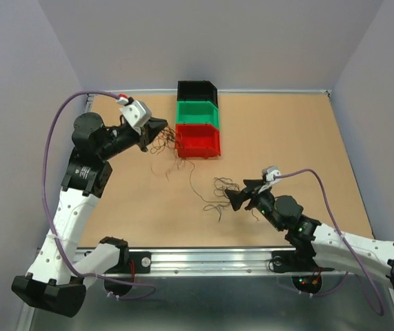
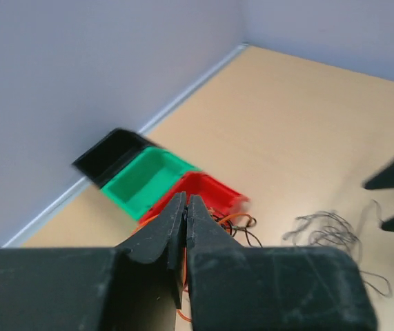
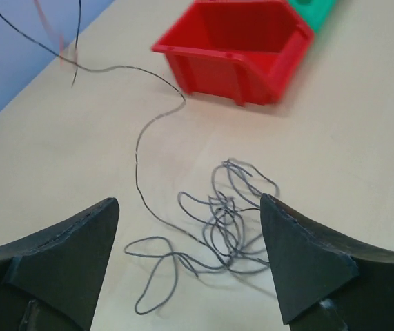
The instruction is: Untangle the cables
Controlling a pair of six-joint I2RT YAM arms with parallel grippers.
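The cables lie in two groups. A red and dark clump hangs from my left gripper beside the red bin. In the left wrist view that gripper has its jaws pressed nearly together, with an orange-red wire running between and under them. A grey-black tangle lies on the table between the wide-apart fingers of my right gripper, which is open and holds nothing. From that tangle one long dark wire runs up toward the left arm.
Black, green and red bins stand in a row at the back middle of the tan table. Grey walls close in the left, back and right sides. The metal rail with both arm bases runs along the near edge.
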